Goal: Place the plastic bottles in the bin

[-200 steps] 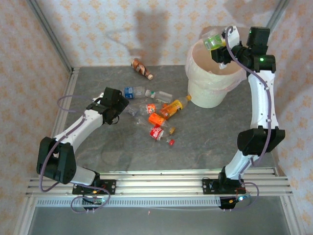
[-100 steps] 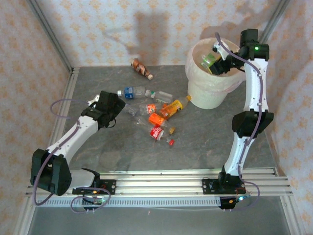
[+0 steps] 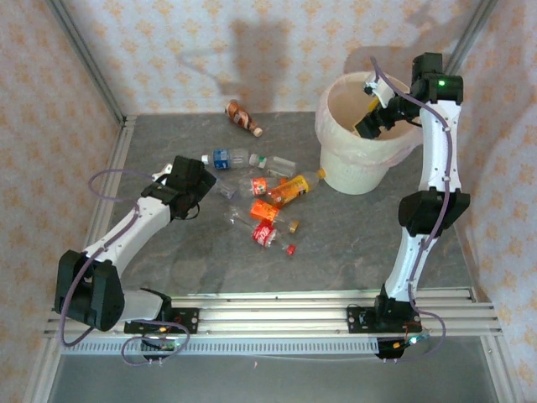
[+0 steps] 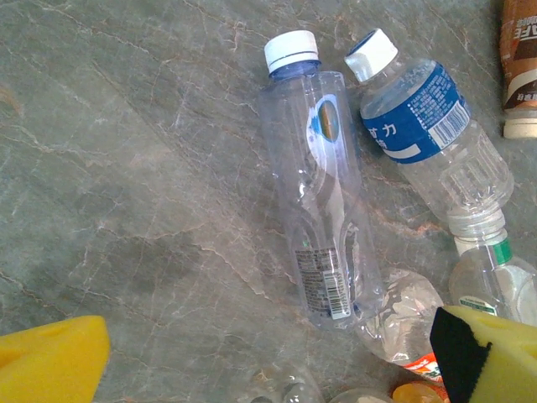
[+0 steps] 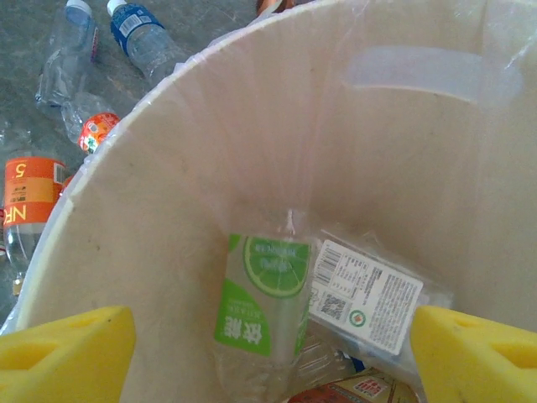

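My right gripper (image 3: pixel 370 122) hangs open inside the mouth of the cream bin (image 3: pixel 337 164). In the right wrist view its yellow fingers (image 5: pixel 67 353) stand wide apart. Below them a clear green-label bottle (image 5: pixel 263 300) lies loose in the bin (image 5: pixel 159 201), beside a white-label one (image 5: pixel 366 295). My left gripper (image 3: pixel 206 182) is open low over the table next to the heap of plastic bottles (image 3: pixel 270 201). A clear bottle (image 4: pixel 323 193) and a blue-label bottle (image 4: pixel 424 122) lie ahead of its pads (image 4: pixel 50 363). A brown bottle (image 3: pixel 242 117) lies apart near the back wall.
An orange-label bottle (image 3: pixel 293 225) and a red-label bottle (image 3: pixel 265 232) lie at the heap's near side. Papered walls close the back and sides. A metal frame post (image 3: pixel 84 54) runs along the left. Aluminium rails (image 3: pixel 268 312) line the near edge.
My right gripper has opened and let go of the green-label bottle, which has dropped into the bin. The left arm has barely moved.
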Controlling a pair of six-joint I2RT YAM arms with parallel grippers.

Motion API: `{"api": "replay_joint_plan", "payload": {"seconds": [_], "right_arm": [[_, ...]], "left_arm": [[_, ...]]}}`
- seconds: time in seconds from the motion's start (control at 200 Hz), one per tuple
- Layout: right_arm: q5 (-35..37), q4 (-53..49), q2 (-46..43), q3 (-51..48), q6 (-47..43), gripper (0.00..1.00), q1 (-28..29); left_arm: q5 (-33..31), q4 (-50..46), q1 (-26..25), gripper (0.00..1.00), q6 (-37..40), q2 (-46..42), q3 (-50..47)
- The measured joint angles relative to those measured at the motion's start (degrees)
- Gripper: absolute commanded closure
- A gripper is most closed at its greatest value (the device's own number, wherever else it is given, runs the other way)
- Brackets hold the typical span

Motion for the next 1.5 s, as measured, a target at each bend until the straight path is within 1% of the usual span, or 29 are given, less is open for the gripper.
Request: {"api": "replay_joint_plan", "payload": {"seconds": [0.105,0.155,0.175,0.18,0.19,0.24,0.41,0.51,0.64,0.721,0.861,0.916,0.996,1.161,1.291,1.386,1.501], "right_arm": [[0.22,1.46,-0.24,-0.09,1.99,0.10,0.00],[0.66,3.56,-0.76,-0.66,4.33,0.08,0.00],[0.92,4.72,-1.09,-0.92,5.14,0.05,0.00],[0.92,4.94,-1.14,-0.96,5.44,0.02,0.02],[1.05,5.51,-1.36,-1.16,6.23,0.00,0.02],[1.88,8.57,-2.34,-1.88,8.92,0.01,0.00],[4.96,20.59,-8.33,-6.23,24.22,0.01,0.02],[8.46,27.32,-13.22,-10.62,33.33,0.01,0.55],[14.29,36.76,-21.68,-21.38,43.01,0.01,2.84],[18.03,44.48,-28.48,-32.24,47.12,0.01,5.25],[22.08,57.72,-39.63,-50.99,53.40,0.01,8.35],[23.02,61.16,-43.41,-56.33,55.06,0.01,8.41],[24.37,63.67,-47.58,-60.61,56.00,0.01,8.37],[24.63,63.84,-55.15,-64.52,56.02,0.01,8.39],[22.58,64.08,-62.18,-71.89,56.02,0.01,8.44],[22.36,63.95,-64.81,-76.37,55.98,0.01,8.63],[22.51,63.56,-64.85,-78.20,55.63,0.01,8.63]], "left_arm": [[0.42,0.00,0.00,0.00,-0.07,0.59,0.00],[0.57,0.02,0.00,0.00,-0.28,0.83,0.00],[0.68,0.02,0.00,0.00,-0.44,0.94,0.00],[0.70,0.02,0.00,0.00,-0.50,0.96,0.00],[0.79,0.02,0.00,0.00,-0.59,1.01,0.00],[1.14,0.00,0.00,0.00,-1.38,1.14,-0.04],[1.99,-2.29,-0.44,0.00,-4.83,0.72,-0.57],[1.92,-5.66,-2.80,0.00,-7.50,-1.01,-1.57],[2.05,-10.19,-7.69,0.00,-11.76,-4.09,-3.08],[3.02,-12.63,-9.97,0.00,-14.71,-5.55,-5.07],[6.36,-13.57,-11.30,0.00,-19.34,-7.39,-10.93],[7.82,-13.57,-11.91,0.00,-20.83,-7.21,-12.24],[9.33,-13.51,-13.31,0.00,-22.21,-6.73,-12.52],[10.91,-10.32,-14.36,0.00,-22.60,-3.89,-11.74],[10.12,-5.90,-14.36,0.00,-24.00,-1.75,-11.17],[8.90,-1.29,-14.36,0.00,-24.61,-1.64,-11.19],[8.26,2.47,-14.36,0.00,-24.63,0.04,-10.49]]}}
